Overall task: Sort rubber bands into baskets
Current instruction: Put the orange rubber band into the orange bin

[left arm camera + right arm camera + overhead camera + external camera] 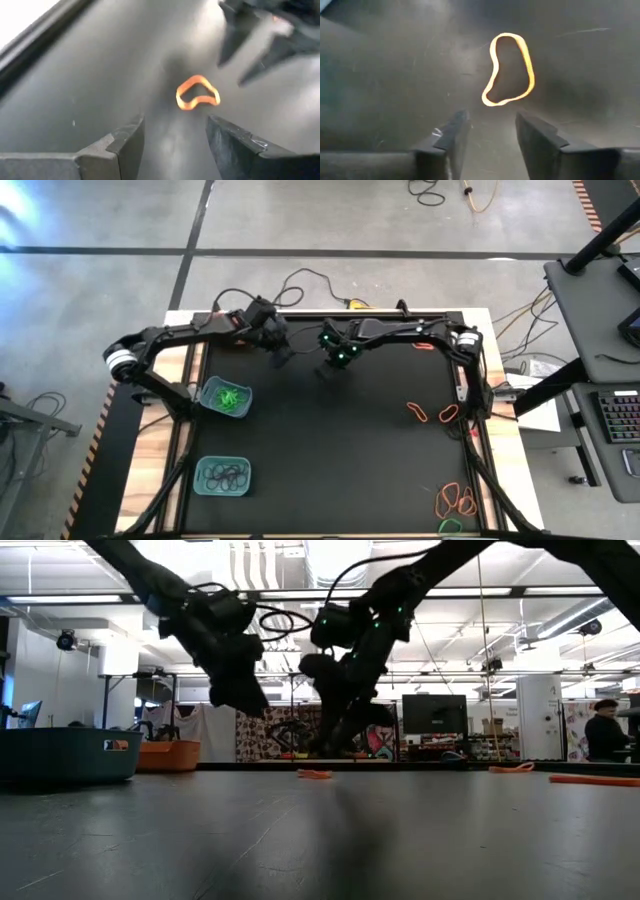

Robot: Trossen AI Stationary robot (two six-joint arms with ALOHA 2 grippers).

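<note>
At the mat's twelve o'clock edge, left gripper (pixel 281 356) and right gripper (pixel 333 366) both parted, empty, one orange rubber band (pixel 509 69) lying between them, two teal baskets (pixel 226 397) at nine o'clock, no legible writing.

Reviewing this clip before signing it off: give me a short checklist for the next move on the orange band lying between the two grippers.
1. Orange rubber band free on the mat, no finger touching: ok.
2. Right gripper open and empty: ok.
3. Left gripper open, band ahead of its fingers: ok.
4. Room between the two grippers, which hang close together at the table's far edge: not ok.
5. Orange basket visible as drop target: ok in the low view only.
6. Teal baskets hold green and black bands: ok.
</note>
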